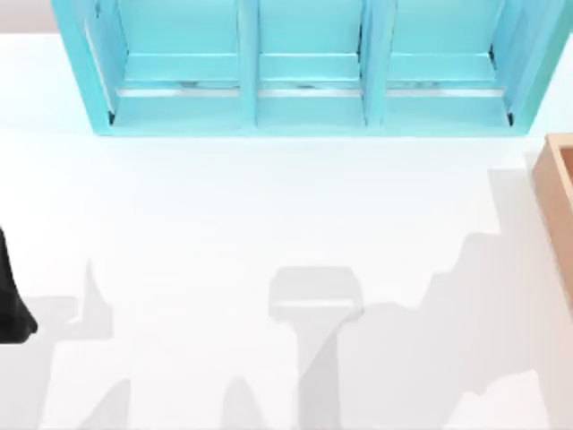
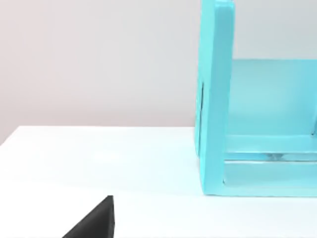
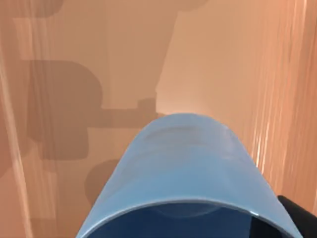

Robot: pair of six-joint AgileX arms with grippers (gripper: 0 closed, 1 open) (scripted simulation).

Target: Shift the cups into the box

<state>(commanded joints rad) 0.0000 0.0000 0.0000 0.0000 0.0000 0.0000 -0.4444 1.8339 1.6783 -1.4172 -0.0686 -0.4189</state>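
Note:
A plain blue tapered cup (image 3: 183,163) sits close up in the right wrist view, its open mouth toward the camera. My right gripper (image 3: 193,230) is shut on it, and one dark finger (image 3: 297,218) shows beside the cup's rim. Behind the cup lies the tan wooden floor of the box (image 3: 124,59), with the cup's shadow falling on it and the box's walls rising on both sides. In the top view a corner of the box (image 1: 557,175) shows at the table's right edge. My left arm (image 1: 13,305) is parked at the table's left edge.
A big turquoise three-bay shelf unit (image 1: 304,72) stands along the back of the white table (image 1: 269,206). The left wrist view looks past a dark part of my left gripper (image 2: 96,223) at the shelf's end wall (image 2: 215,99).

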